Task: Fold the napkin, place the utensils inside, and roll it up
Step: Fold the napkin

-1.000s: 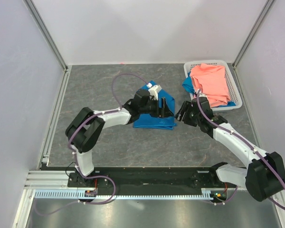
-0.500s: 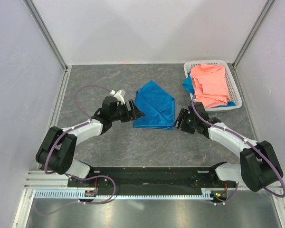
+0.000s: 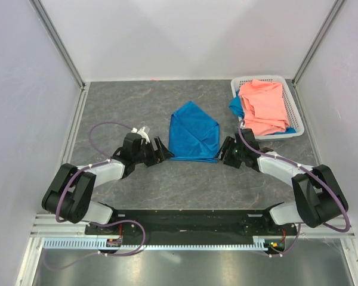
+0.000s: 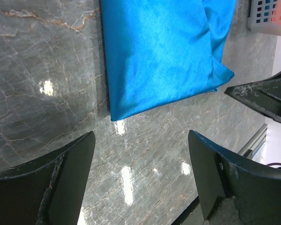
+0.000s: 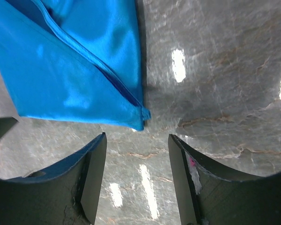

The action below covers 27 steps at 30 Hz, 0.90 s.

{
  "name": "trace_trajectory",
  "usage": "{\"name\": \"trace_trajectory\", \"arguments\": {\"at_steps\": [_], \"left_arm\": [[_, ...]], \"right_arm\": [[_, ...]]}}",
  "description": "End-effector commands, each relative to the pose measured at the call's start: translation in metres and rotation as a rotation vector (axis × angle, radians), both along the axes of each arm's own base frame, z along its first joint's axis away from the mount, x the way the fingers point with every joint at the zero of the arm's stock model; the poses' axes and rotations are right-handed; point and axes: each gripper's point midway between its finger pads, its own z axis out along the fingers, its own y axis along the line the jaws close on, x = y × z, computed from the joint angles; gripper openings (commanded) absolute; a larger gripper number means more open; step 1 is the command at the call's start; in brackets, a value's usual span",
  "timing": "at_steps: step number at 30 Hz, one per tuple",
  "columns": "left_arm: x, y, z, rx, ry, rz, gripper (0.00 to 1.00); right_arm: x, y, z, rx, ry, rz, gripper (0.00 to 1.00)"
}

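The napkin (image 3: 194, 132) is a bright blue cloth folded into a pointed shape, lying flat mid-table. My left gripper (image 3: 162, 151) sits low just off its near left corner, open and empty; in the left wrist view the napkin (image 4: 164, 51) lies beyond the gripper (image 4: 141, 136). My right gripper (image 3: 225, 151) is low off the near right corner, also open and empty, and the napkin's corner (image 5: 139, 115) lies just ahead of that gripper (image 5: 136, 138). The utensils are out of view.
A white basket (image 3: 292, 107) at the back right holds a salmon-pink cloth (image 3: 264, 106) with a blue scrap (image 3: 235, 107) peeking out beneath it. The table (image 3: 137, 107) is grey marbled stone, walled on three sides.
My left arm has drawn back off the napkin to its near left corner and opened wider. My right gripper has shifted slightly nearer the near right corner.
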Motion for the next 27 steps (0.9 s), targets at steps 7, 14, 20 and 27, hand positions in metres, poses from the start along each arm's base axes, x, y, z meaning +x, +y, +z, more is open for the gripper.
{"name": "trace_trajectory", "arguments": {"at_steps": [7,14,20,27], "left_arm": [[0.004,-0.004,0.008,-0.049,-0.046,0.006,0.84],[0.004,-0.003,-0.001,-0.039,-0.032,0.006,0.81],[0.004,-0.003,-0.006,-0.03,-0.023,0.003,0.8],[0.004,-0.004,-0.009,-0.027,-0.017,-0.007,0.79]], "right_arm": [[0.021,-0.005,0.005,0.051,-0.036,-0.05,0.63],[0.022,-0.001,-0.009,0.062,0.003,-0.022,0.47],[0.017,0.002,-0.014,0.091,0.005,-0.014,0.39],[0.009,0.009,-0.03,0.13,0.051,-0.008,0.38]]}}
